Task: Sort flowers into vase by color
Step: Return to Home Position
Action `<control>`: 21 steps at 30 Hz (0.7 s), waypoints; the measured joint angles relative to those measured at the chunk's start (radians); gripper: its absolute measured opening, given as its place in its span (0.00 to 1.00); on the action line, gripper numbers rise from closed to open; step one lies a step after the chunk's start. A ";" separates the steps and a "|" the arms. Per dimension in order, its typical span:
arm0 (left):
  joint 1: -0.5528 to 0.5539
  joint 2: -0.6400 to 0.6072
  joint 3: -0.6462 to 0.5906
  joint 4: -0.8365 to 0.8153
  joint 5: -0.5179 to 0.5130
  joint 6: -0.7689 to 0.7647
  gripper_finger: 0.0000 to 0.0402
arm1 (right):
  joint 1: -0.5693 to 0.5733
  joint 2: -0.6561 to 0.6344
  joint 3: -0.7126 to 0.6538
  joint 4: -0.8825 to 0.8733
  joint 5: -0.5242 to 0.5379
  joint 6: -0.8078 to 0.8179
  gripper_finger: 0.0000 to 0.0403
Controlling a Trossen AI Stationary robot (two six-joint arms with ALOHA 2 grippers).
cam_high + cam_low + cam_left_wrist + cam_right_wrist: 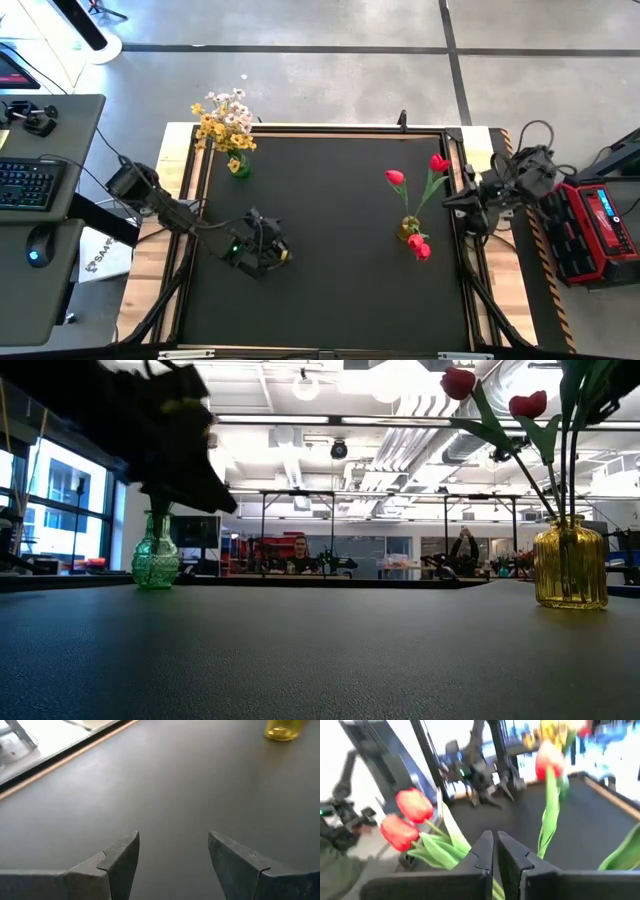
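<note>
A yellow glass vase [409, 228] [570, 563] stands on the black mat near its right edge and holds red tulips [395, 177] [414, 805] by their green stems. A green glass vase [238, 165] [155, 560] at the far left holds yellow and white flowers [224, 120]. My right gripper [447, 202] [495, 845] is shut and empty. It hangs raised at the table's right edge, just right of the tulips. My left gripper [280, 252] [172, 850] is open above bare mat on the left half, with nothing between its fingers.
A raised wooden rim [330, 128] frames the black mat [340, 290]. A desk with a keyboard [25, 185] and a mouse sits beyond the left edge. Red equipment [590, 230] stands beyond the right edge. People sit in the room behind [300, 550].
</note>
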 joint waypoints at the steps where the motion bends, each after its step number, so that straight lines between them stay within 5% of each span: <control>1: 0.018 0.000 0.000 0.011 0.002 0.024 0.56 | 0.000 -0.050 -0.030 0.027 0.001 -0.041 0.02; 3: 0.053 0.000 -0.001 0.045 0.017 0.089 0.56 | 0.001 -0.072 -0.056 0.103 0.031 -0.129 0.01; 11: 0.157 0.000 -0.001 0.286 0.129 0.349 0.56 | 0.003 -0.072 -0.160 0.489 -0.178 -0.539 0.00; 13: 0.169 0.000 -0.001 0.317 0.130 0.382 0.56 | 0.003 -0.071 -0.207 0.564 -0.148 -0.607 0.00; 21: 0.192 0.000 -0.001 0.333 0.200 0.403 0.56 | -0.026 -0.073 -0.311 0.606 -0.082 -0.596 0.00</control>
